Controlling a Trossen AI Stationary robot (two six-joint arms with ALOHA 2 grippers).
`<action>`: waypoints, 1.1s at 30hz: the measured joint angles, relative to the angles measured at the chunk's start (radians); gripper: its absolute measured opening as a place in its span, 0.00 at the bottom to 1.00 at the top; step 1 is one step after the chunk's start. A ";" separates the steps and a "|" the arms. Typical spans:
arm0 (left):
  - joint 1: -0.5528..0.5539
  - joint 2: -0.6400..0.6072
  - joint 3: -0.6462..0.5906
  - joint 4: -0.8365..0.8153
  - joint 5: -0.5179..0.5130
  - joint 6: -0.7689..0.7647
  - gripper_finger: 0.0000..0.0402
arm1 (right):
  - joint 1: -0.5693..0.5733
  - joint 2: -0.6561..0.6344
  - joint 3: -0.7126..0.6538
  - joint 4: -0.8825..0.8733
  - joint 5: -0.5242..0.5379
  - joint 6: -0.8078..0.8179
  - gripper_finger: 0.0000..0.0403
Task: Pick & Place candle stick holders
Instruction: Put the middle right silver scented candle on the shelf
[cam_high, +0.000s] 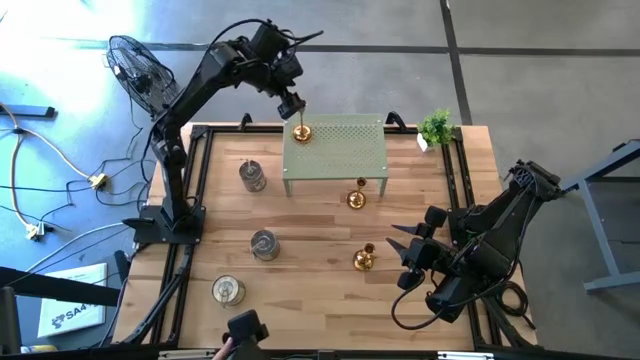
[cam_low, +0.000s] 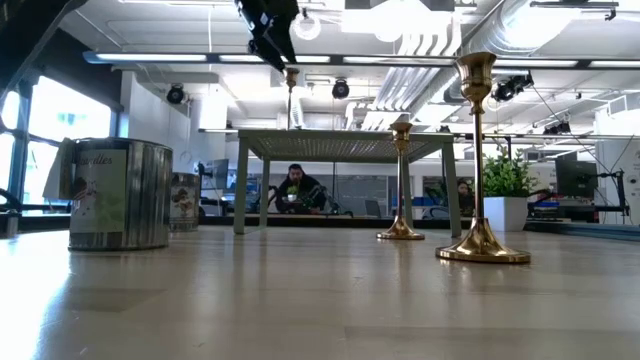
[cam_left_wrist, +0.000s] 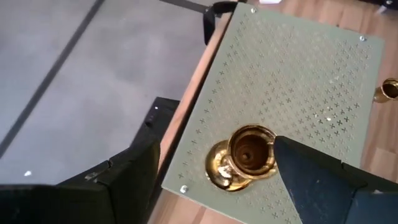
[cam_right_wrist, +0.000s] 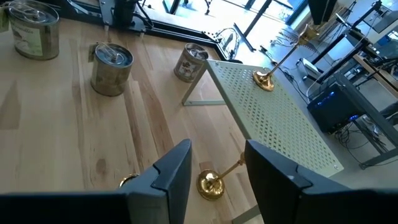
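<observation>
One gold candle stick holder (cam_high: 301, 131) stands on its round base at the far left corner of the green perforated stand (cam_high: 340, 155). My left gripper (cam_high: 292, 103) is open just above its cup (cam_left_wrist: 250, 151), one finger on either side. I see no touch. Two more gold holders (cam_high: 356, 198) (cam_high: 363, 260) stand on the wooden table. Three silver jars (cam_high: 253, 176) (cam_high: 264, 244) (cam_high: 228, 290) stand on the table's left half. My right gripper (cam_high: 410, 255) is open and empty at the near right, beside the nearer gold holder (cam_right_wrist: 211, 183).
A small green potted plant (cam_high: 436, 126) stands at the far right corner. A black frame (cam_high: 190, 200) runs along the table's sides. A fan (cam_high: 135, 70) stands beyond the far left corner. In the low view people sit in the room behind (cam_low: 297, 188).
</observation>
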 joint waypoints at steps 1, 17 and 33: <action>0.000 -0.007 0.000 0.000 -0.008 0.000 0.77 | 0.000 0.000 0.000 0.000 0.000 0.000 0.36; -0.008 -0.121 0.000 -0.016 0.044 -0.022 0.77 | 0.000 0.000 0.000 -0.003 -0.026 0.001 0.36; -0.008 -0.120 -0.022 -0.065 0.127 -0.048 0.77 | 0.000 0.000 0.000 -0.012 -0.056 0.052 0.36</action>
